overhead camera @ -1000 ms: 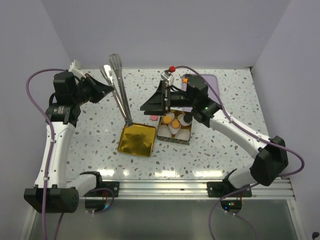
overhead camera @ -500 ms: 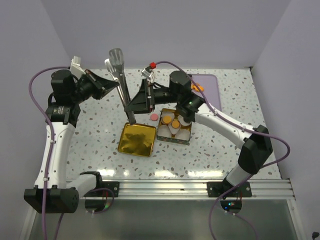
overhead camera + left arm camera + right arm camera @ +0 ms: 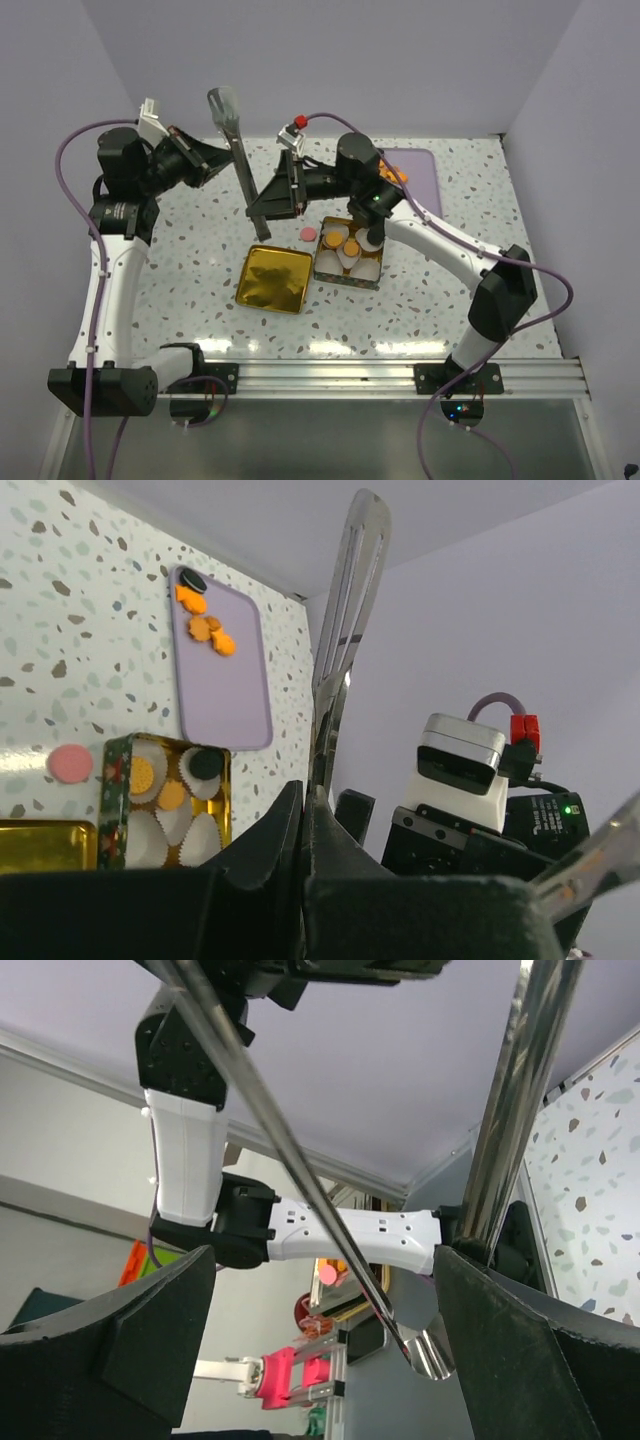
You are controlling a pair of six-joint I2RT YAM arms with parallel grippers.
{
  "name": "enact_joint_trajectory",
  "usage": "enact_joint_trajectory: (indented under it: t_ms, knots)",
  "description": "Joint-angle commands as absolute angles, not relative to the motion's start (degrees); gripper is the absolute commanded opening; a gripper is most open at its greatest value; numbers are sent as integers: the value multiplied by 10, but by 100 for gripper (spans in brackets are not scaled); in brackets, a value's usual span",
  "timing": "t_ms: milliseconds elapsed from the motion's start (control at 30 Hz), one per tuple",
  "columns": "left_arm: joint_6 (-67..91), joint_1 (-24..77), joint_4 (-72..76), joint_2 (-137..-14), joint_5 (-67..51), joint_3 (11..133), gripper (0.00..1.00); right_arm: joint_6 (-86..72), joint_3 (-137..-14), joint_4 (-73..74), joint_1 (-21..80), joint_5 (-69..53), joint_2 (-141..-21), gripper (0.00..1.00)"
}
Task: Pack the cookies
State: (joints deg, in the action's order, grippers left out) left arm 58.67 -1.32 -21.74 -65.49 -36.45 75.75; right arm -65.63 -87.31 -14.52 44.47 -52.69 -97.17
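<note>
Leftmost, the left gripper (image 3: 304, 805) has its jaws pressed together on the tongs (image 3: 240, 160), whose lower tips show below the right gripper (image 3: 325, 1300). That gripper's jaws stand spread with both tong blades between them; whether either touches steel is hard to tell. On the desk (image 3: 200, 250) lie a gold lid (image 3: 273, 280), a pink cookie (image 3: 309, 233), then a tin (image 3: 345, 275) holding cookies (image 3: 353, 244) in paper cups (image 3: 365, 265). More lie on the purple tray (image 3: 420, 170), mostly hidden from above by the right arm (image 3: 440, 245).
</note>
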Motion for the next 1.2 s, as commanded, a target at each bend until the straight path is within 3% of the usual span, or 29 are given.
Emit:
enact_joint_trajectory:
  t_ms: [0,300,900,1033,1167]
  knots:
    - [540,-14,-279,-656,-354,835,0,-623,-901,-121,429,-537,-934,94]
    - [536,-15,-273,-649,-358,821,0,-639,-867,-102,326,-544,-899,95]
    - [598,-15,-199,-626,-381,779,0,-664,-945,-134,445,-503,-1012,94]
    - [613,-15,-178,-612,-387,745,0,-702,-964,-176,447,-506,-1043,84]
    - [622,-15,-167,-601,-390,725,0,-751,-979,-225,448,-504,-1065,67]
